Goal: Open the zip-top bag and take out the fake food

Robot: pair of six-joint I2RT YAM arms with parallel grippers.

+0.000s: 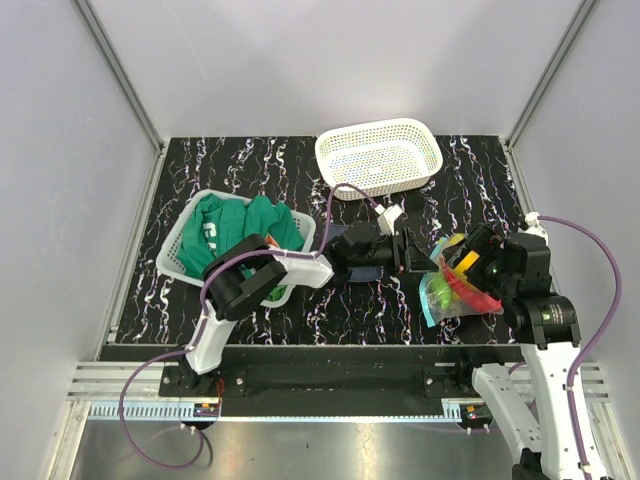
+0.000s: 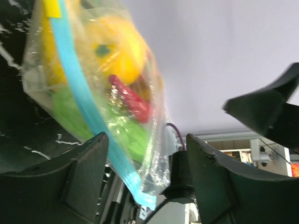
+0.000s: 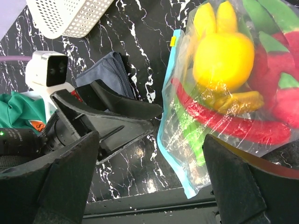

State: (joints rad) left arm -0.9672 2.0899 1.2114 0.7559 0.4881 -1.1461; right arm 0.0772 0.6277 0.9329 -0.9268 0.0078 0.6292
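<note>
The zip-top bag lies at the right of the table with its teal zip strip facing left. The fake food sits inside it: a yellow piece, a red chili and a green vegetable. My left gripper is open, and the bag is just beyond its fingertips. My right gripper is wide open, and the bag lies below it. The left gripper's black fingers show just left of the zip strip.
A dark blue folded cloth lies under the left gripper. An empty white basket stands at the back. A second white basket at the left holds green clothing. The table's front edge is close below the bag.
</note>
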